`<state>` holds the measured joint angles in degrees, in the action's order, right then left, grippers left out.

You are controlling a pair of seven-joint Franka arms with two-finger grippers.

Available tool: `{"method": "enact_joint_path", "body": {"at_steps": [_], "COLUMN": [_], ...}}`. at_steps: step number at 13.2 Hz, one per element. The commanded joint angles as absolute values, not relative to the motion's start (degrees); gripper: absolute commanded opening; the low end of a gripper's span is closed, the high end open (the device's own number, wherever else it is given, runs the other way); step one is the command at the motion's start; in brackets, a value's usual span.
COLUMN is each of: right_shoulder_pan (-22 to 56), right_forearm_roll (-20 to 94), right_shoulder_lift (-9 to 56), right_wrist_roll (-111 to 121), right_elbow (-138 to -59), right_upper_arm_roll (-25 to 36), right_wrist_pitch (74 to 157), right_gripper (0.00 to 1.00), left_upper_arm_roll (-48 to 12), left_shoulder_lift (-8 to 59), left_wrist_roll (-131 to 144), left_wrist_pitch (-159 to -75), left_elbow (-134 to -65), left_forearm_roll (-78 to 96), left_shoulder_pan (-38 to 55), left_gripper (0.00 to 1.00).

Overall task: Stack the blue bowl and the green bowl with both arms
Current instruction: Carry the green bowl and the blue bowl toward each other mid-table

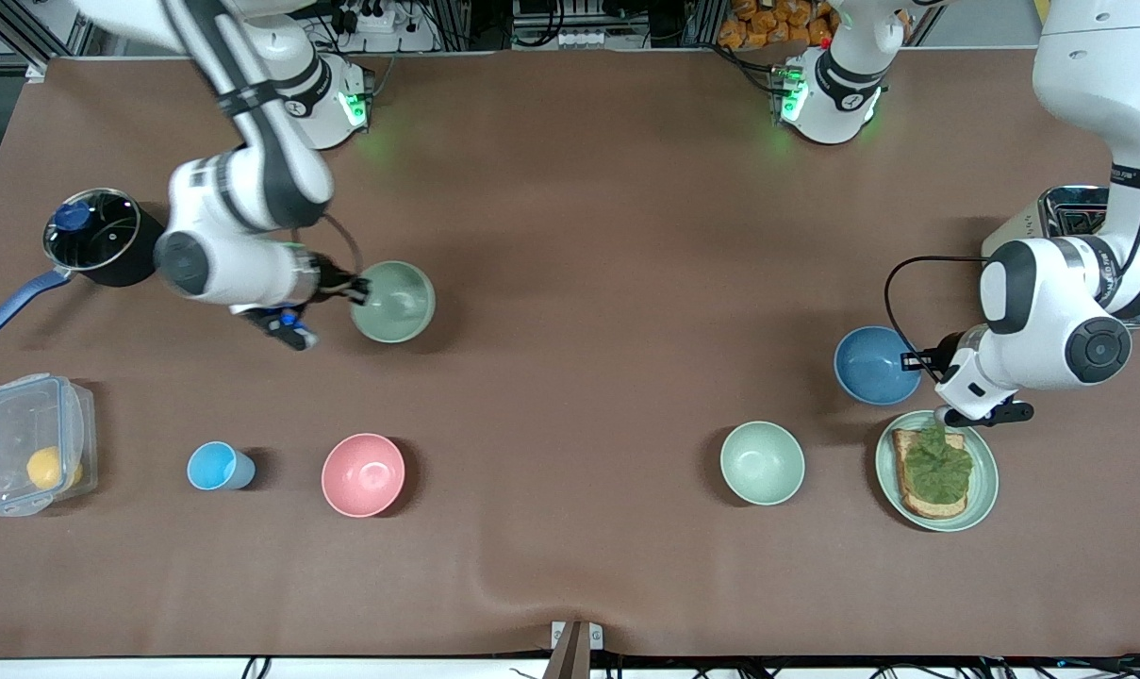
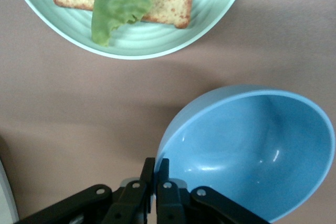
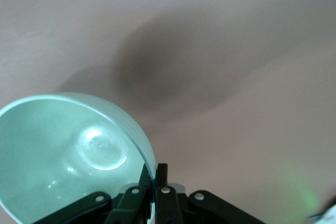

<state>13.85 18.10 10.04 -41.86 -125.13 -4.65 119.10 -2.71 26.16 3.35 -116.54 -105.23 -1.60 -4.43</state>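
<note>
Now, with the right gripper (image 1: 355, 294) pinching the green bowl's (image 1: 393, 302) rim and the left gripper (image 1: 920, 361) pinching the blue bowl's (image 1: 875, 365), just beside the toast plate (image 1: 984, 490), both should lift level.

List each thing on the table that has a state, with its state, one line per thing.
blue bowl: rim pinched by the left gripper, tilted, empty
green bowl: rim pinched by the right gripper, lifted, empty
paler green bowl: upright on the table, empty
pink bowl: upright, empty
light-blue cup: upright
plate: holds toast with lettuce
clear box: lid on, yellow fruit inside
pot: glass lid on
</note>
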Motion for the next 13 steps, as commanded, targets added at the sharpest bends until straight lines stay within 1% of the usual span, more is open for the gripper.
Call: {"method": "enact_joint_path", "body": {"at_steps": [1, 3, 6, 9, 11, 13], "right_shoulder_pan": [22.6, 29.3, 35.8, 39.9, 42.6, 43.5], "right_forearm_roll": [21.8, 22.1, 22.2, 22.1, 22.1, 22.1], "right_shoulder_lift": [9.4, 10.0, 12.4, 16.3, 19.7, 21.4], "right_wrist_roll": [-54.3, -62.0, -70.6, -76.3, -79.0, -79.2], "right_elbow": [-125.6, -125.5, -125.2, -123.1, -123.0, -123.0], "right_upper_arm_roll": [-4.2, -4.2, -4.1, -4.1, -4.0, -4.0], "right_wrist_pitch": [125.5, 132.2, 141.0, 145.5, 151.2, 152.8], "right_gripper": [0.0, 0.0, 0.0, 0.0, 0.0, 0.0], "left_upper_arm_roll": [-4.0, -4.1, -5.1, -7.5, -10.2, -12.5], "left_shoulder_lift": [26.0, 26.0, 26.0, 26.0, 26.0, 26.2], "left_wrist_roll": [3.5, 3.5, 3.6, 8.8, 13.0, 16.5], "left_wrist_pitch": [-112.3, -111.7, -111.5, -110.5, -110.5, -110.5], "left_elbow": [-102.4, -101.3, -100.5, -98.7, -98.4, -98.0], "left_forearm_roll": [-1.7, -1.8, -1.7, -1.6, -1.2, -1.1], "left_shoulder_pan": [-4.4, -4.3, -3.3, -0.7, 0.3, 1.3], "left_gripper": [0.0, 0.0, 0.0, 0.0, 0.0, 0.0]}}
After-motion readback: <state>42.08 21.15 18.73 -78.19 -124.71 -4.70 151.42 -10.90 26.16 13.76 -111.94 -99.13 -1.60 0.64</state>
